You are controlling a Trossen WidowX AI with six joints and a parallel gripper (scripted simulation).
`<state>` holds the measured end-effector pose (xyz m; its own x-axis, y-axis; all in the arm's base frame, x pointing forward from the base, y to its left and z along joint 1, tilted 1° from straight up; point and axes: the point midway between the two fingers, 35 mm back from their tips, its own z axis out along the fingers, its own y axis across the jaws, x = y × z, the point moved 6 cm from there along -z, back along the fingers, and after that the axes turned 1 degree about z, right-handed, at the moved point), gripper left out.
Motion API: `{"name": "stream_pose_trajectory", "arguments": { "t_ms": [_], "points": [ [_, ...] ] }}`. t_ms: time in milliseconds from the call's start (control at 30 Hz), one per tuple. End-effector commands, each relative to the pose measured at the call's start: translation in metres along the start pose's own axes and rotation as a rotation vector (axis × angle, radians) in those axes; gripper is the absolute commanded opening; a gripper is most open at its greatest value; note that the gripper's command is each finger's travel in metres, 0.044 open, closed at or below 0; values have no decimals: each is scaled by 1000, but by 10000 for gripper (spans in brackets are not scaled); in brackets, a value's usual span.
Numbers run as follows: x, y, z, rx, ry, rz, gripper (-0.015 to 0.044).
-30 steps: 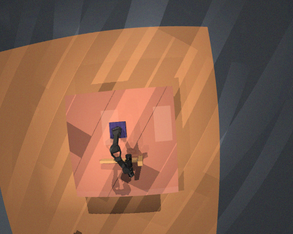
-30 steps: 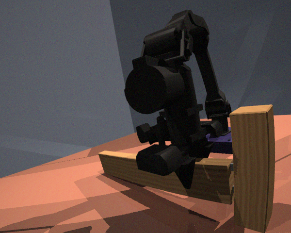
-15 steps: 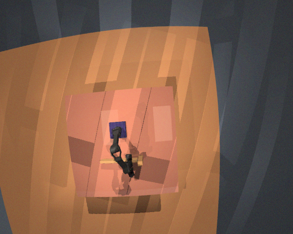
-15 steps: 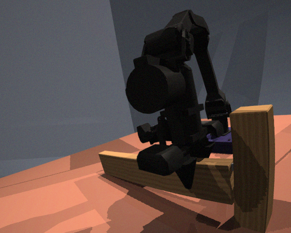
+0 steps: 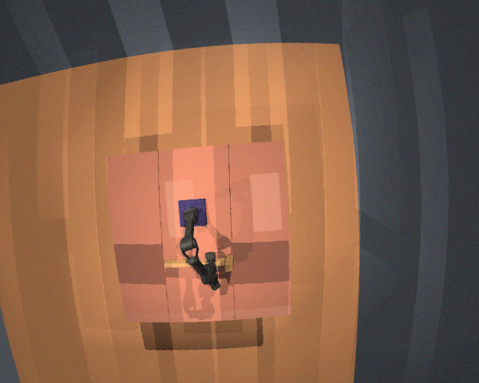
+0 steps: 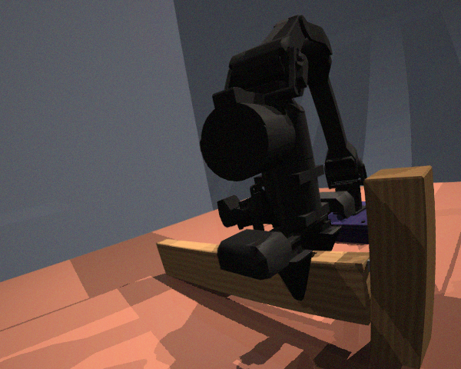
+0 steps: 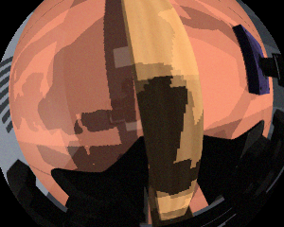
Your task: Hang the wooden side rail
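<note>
The wooden side rail [image 5: 173,263] [image 6: 190,262] [image 7: 161,28] slopes slightly. Its far end is low at the table, and its near end is raised off the table beside the headboard post [image 5: 229,262] [image 6: 397,257]. The post stands upright. In the exterior view the rail's end is very close to the post's face; whether they touch cannot be told. Only a sliver of a steel hook [image 6: 367,267] shows at the upper corner. The slot and pins are hidden, so hook seating cannot be seen. My gripper [image 5: 210,262] [image 6: 310,264] [image 7: 160,137] is shut on the rail near its post end, one finger on each side.
The purple base plate [image 5: 184,206] [image 6: 352,233] [image 7: 253,61] of the arm lies behind the rail. The arm reaches over the rail from that plate. The pink table top [image 5: 136,198] extends around them, with shadows across it.
</note>
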<state>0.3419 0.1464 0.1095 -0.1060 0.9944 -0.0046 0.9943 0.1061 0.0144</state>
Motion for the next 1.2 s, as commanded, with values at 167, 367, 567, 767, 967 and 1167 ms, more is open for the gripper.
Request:
{"name": "stream_pose_trajectory", "arguments": {
  "t_ms": [167,367,567,767,967,1167],
  "points": [
    [2,1,-5,-12,5,2,0],
    [3,2,-5,-12,5,2,0],
    [3,2,-5,-12,5,2,0],
    [4,2,-4,-12,5,2,0],
    [5,2,-3,-12,5,2,0],
    [5,2,-3,-12,5,2,0]
  ]
}}
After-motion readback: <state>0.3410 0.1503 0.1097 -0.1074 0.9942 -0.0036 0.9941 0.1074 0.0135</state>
